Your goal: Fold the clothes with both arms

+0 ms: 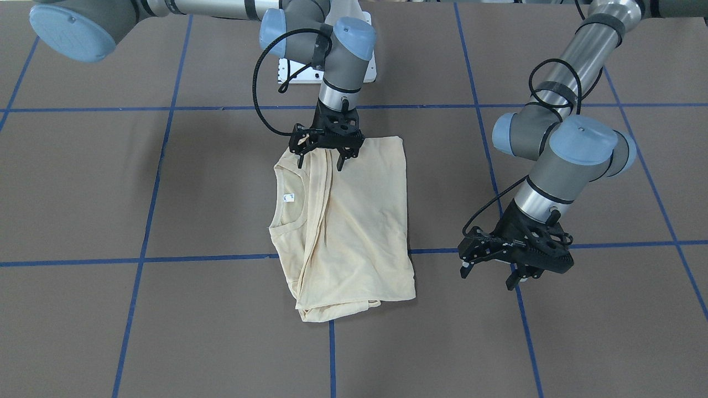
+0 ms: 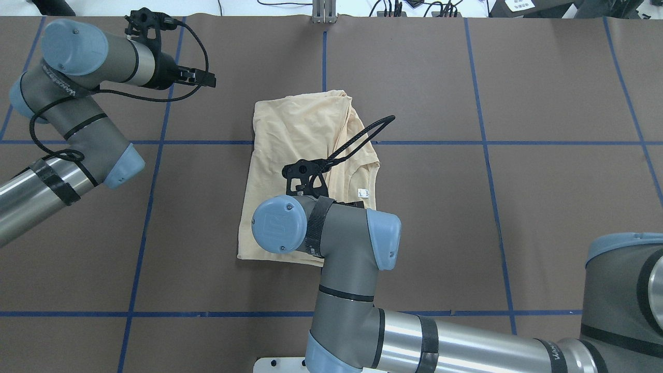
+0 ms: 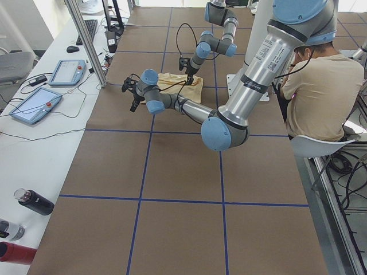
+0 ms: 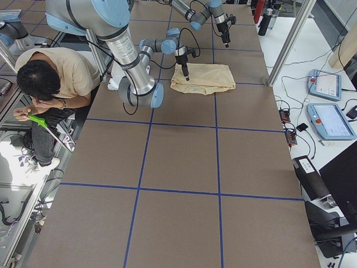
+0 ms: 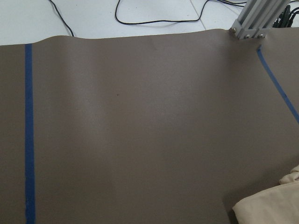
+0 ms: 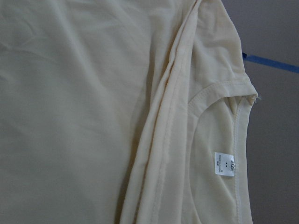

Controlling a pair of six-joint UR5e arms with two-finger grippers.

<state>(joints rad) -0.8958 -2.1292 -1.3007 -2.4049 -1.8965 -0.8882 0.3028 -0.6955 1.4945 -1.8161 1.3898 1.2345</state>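
A pale cream-yellow long-sleeved T-shirt (image 1: pixel 359 221) lies folded into a rough rectangle on the brown paper-covered table (image 1: pixel 83 182), across one of the blue tape lines (image 1: pixel 204 257) that mark the surface into squares. Its neckline opens toward the robot's right, and the small white neck label (image 1: pixel 289 197) shows inside the collar. A doubled hem runs the length of the fold beside it.

The grey-silver right arm (image 1: pixel 221 8) stretches level across the table, and its wrist bends sharply down. The black right gripper (image 1: pixel 319 165) points straight at the shirt's edge nearest the robot. Its two fingers stand apart with nothing between them, one tip over the shoulder by the collar and the other over the folded panel. Whether the tips touch the cloth cannot be told.

The grey-silver left arm (image 1: pixel 575 50) slopes down from the robot's base and its wrist turns toward the table. The black left gripper (image 1: pixel 487 279) hangs over bare table on the robot's left of the shirt, clear of the cloth, with its fingers spread and empty.
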